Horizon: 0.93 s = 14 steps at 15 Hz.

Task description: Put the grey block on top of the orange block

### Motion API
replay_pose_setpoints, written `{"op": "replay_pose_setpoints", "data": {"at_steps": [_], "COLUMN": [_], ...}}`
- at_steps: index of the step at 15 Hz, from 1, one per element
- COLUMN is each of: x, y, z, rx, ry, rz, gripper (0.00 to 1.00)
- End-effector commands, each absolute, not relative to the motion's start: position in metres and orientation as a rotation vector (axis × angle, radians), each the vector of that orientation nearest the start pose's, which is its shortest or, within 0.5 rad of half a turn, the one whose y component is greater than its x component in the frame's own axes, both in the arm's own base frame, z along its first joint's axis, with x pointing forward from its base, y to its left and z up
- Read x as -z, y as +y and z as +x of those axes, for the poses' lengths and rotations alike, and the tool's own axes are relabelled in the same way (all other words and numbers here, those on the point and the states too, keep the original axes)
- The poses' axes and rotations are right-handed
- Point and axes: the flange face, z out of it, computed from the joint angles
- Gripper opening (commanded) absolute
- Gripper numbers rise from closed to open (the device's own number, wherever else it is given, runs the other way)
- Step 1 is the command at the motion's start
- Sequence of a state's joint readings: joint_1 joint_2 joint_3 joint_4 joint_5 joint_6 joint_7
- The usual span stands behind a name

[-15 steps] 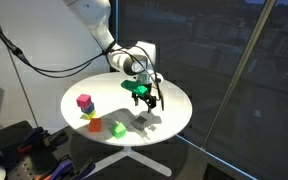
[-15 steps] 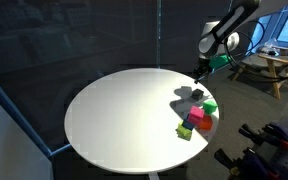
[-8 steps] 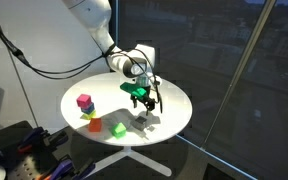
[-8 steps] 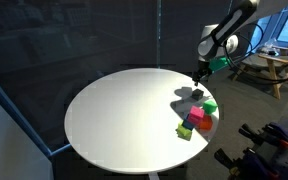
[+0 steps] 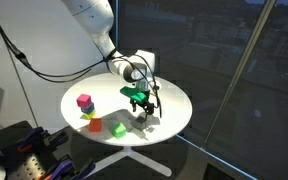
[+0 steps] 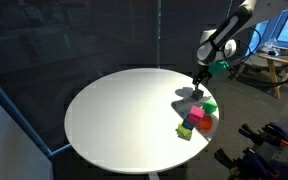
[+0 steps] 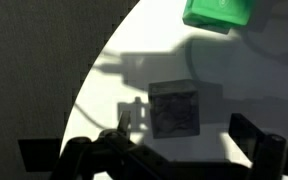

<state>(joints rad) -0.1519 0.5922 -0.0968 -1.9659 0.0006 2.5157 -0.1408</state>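
Our gripper (image 5: 144, 104) has sunk slightly closer to the grey block (image 7: 174, 108), jaws spread wide either side of it; a green cube (image 7: 217, 12) lies near it.

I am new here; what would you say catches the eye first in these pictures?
A round white table fills the scene, with a magenta block and a green block bunched with other bright ones near one edge. Over the table the arm's open gripper hangs above a grey block, which the wrist view shows right beneath it.
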Motion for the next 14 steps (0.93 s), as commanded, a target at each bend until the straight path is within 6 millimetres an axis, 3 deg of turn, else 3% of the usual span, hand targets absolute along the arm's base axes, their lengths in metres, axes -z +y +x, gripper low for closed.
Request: {"op": "replay_pose_setpoints", "data": {"at_steps": [1, 14], "x": [-0.161, -0.136], "y": [-0.154, -0.153], "z": [0.601, 0.614], "rx": [-0.061, -0.081], "ry": [0.147, 0.131], "rz": [-3.2, -3.21], "gripper": [1.0, 1.0]}}
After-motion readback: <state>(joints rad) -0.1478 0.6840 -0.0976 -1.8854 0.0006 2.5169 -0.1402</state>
